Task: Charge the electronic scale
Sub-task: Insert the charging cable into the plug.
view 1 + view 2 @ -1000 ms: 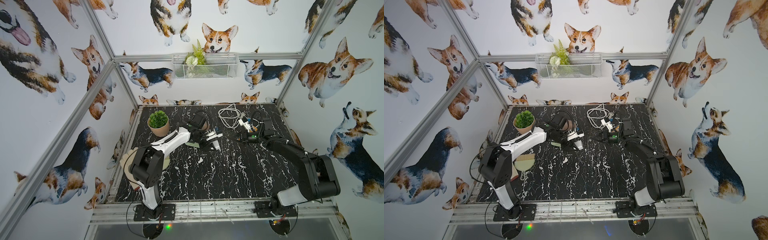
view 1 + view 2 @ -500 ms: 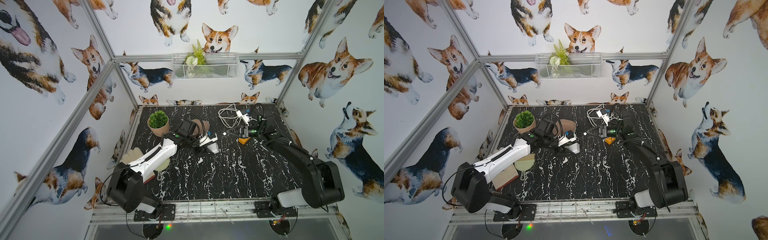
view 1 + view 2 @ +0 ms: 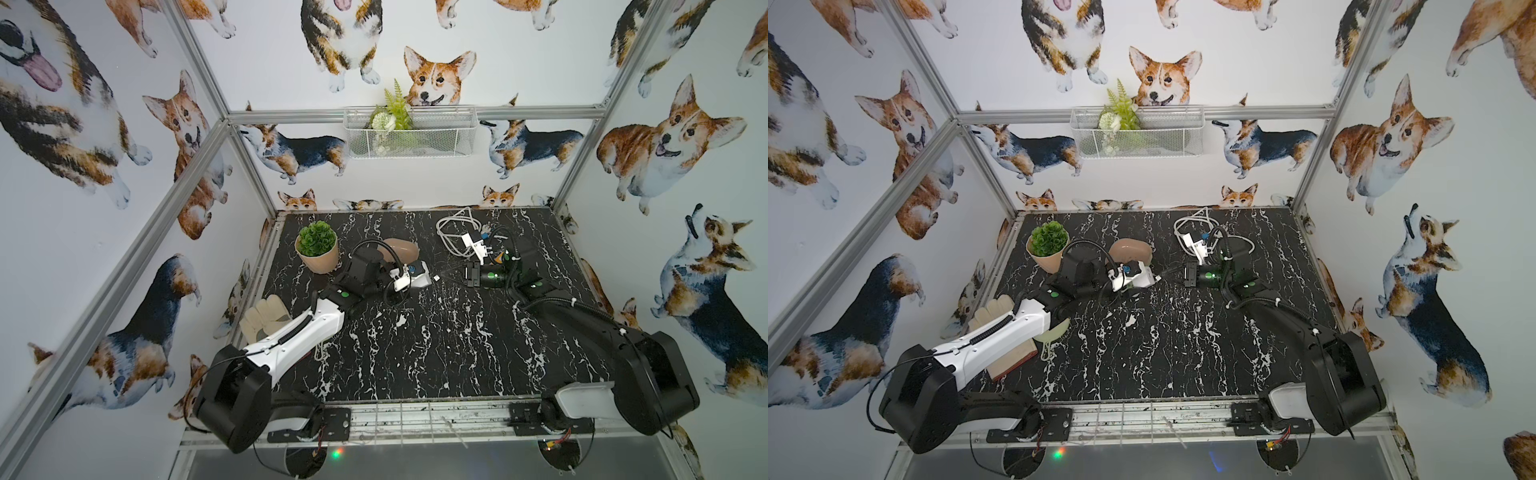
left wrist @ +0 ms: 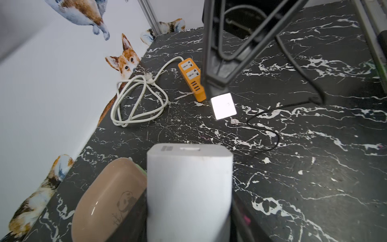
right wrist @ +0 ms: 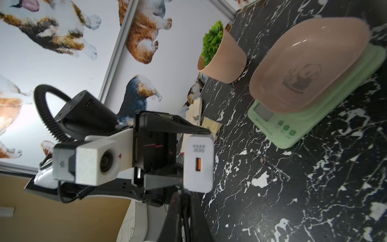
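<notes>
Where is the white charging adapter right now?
In both top views the white adapter is clamped in the left gripper, mid-table, just in front of the electronic scale, facing the plug held by the right gripper.

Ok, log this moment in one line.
left end effector: shut on white adapter | right end effector: shut on black cable, plug facing adapter | electronic scale: on table | step: cable not yet in adapter

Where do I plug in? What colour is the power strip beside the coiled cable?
Orange with white socket faces: the rectangular power strip, clearest in the left wrist view.
</notes>
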Available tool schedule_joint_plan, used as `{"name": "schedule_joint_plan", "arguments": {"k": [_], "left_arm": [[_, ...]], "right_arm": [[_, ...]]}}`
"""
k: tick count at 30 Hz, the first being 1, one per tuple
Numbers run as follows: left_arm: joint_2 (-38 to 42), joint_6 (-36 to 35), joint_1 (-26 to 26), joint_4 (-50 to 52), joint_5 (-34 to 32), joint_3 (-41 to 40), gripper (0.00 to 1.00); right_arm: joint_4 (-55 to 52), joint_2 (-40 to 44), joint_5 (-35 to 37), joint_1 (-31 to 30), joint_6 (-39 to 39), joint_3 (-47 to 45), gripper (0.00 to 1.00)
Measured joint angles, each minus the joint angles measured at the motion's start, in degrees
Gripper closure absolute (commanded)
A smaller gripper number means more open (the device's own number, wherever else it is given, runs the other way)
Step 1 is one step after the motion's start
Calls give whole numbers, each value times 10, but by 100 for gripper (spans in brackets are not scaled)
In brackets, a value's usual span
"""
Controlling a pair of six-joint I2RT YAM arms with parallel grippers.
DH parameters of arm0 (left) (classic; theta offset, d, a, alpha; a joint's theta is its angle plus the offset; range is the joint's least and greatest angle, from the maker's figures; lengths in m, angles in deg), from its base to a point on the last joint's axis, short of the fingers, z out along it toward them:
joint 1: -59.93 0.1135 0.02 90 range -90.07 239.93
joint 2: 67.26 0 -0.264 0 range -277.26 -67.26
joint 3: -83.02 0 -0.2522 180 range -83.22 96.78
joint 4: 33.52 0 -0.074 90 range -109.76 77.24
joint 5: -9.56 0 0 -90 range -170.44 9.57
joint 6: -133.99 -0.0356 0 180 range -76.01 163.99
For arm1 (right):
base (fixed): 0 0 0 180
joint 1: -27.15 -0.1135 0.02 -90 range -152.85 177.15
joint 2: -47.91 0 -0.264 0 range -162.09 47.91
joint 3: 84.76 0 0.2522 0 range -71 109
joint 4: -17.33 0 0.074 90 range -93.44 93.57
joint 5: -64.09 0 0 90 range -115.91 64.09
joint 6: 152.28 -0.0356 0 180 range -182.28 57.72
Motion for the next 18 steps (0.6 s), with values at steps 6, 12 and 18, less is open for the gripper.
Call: {"name": "schedule_joint_plan", "arguments": {"k": [6,12,18], "left_arm": [[2,-2,-7,-27,-32,-8,78],[-2,-5,-12,-31,-45,-8,78],[-7,-7,-13,-31,-54,-8,78]], "right_arm": [[75,-46,15,-5,-55,0,100],[136,-67,20,-7,-99,1,100],[153,-70,24,-14,-108,12,100]]}}
